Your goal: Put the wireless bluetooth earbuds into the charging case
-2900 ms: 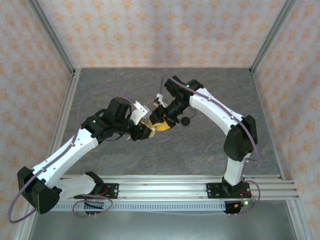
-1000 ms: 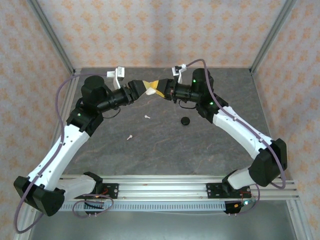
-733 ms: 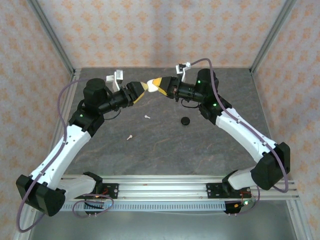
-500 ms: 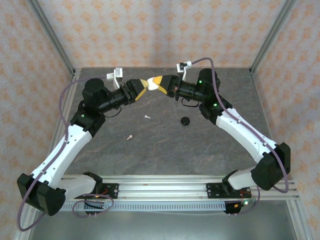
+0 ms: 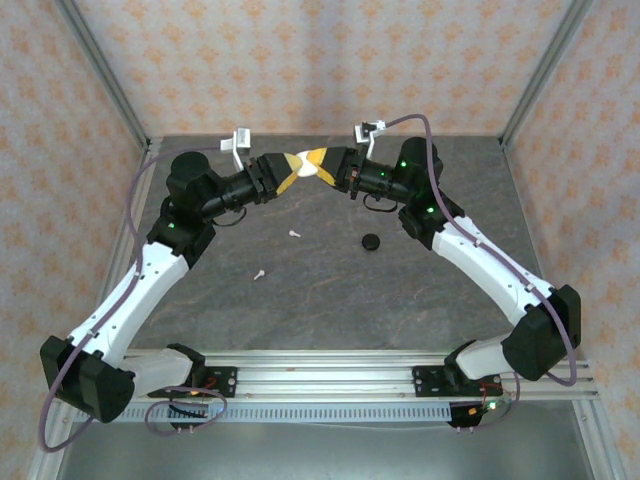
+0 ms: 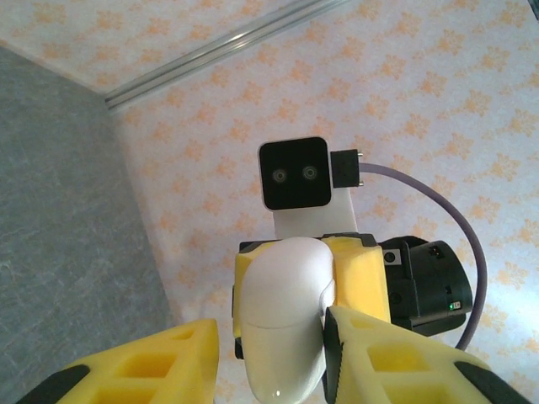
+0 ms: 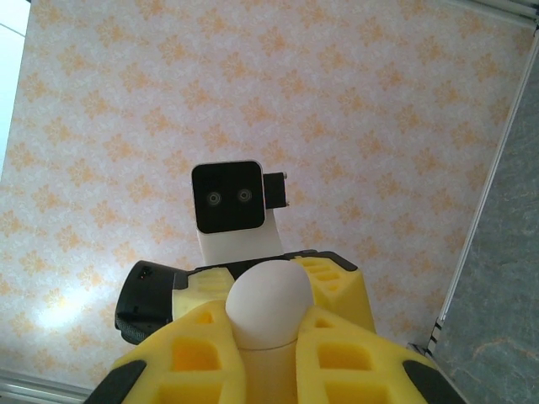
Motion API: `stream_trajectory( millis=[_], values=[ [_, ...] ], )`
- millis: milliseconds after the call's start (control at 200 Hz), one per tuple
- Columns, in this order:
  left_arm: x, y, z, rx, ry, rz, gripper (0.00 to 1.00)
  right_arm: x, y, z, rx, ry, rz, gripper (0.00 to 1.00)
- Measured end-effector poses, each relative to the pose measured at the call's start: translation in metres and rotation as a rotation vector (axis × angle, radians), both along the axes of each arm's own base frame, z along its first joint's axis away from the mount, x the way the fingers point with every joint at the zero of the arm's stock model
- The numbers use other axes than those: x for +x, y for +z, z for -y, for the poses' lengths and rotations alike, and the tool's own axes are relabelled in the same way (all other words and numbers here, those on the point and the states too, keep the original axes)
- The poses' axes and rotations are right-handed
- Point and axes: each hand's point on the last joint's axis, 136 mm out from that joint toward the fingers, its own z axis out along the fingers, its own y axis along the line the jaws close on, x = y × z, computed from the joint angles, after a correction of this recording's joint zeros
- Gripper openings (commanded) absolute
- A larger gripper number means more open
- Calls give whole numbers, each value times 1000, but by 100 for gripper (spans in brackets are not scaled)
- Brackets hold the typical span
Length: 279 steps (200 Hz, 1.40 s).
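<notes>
The white charging case [image 5: 303, 161] hangs high over the back of the table, its lid closed. My right gripper [image 5: 318, 166] is shut on it from the right; in the right wrist view its yellow fingers [image 7: 202, 353] clamp the case [image 7: 268, 307]. My left gripper [image 5: 288, 172] faces it from the left and straddles the case [image 6: 286, 295]. Its right finger [image 6: 396, 362] touches the shell and its left finger [image 6: 143, 370] stands a small gap away. Two white earbuds [image 5: 294, 233] [image 5: 259, 273] lie on the table below.
A small black round piece [image 5: 371, 241] lies on the grey table [image 5: 330, 290] right of the earbuds. Patterned walls and metal corner posts [image 5: 100, 75] close in the back and sides. The right gripper's wrist camera [image 6: 293, 172] looks straight at my left one.
Since the oldest frame both arms lifted the case from low mid-table up to the back. In the last second the left jaws narrowed around the case while the right kept its grip.
</notes>
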Motion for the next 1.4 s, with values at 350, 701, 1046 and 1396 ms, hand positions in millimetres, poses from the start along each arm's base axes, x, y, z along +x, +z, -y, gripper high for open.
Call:
stream_trajectory(
  millis=[350,701,1046,1396],
  values=[
    [-1,0,7,0,-38,1,41,-2,0,-2,4,6,-2,2],
    [-3,1,8,-5,-52,0,22,-1,-1,-2,2,-4,-2,3],
    [-3,-4,8,15,-52,-10,32,1,-8,-3,-26,-14,-8,2],
    [-5,-10,9,28,-63,-28,38,3,-14,-3,-48,-32,-16,2]
  ],
)
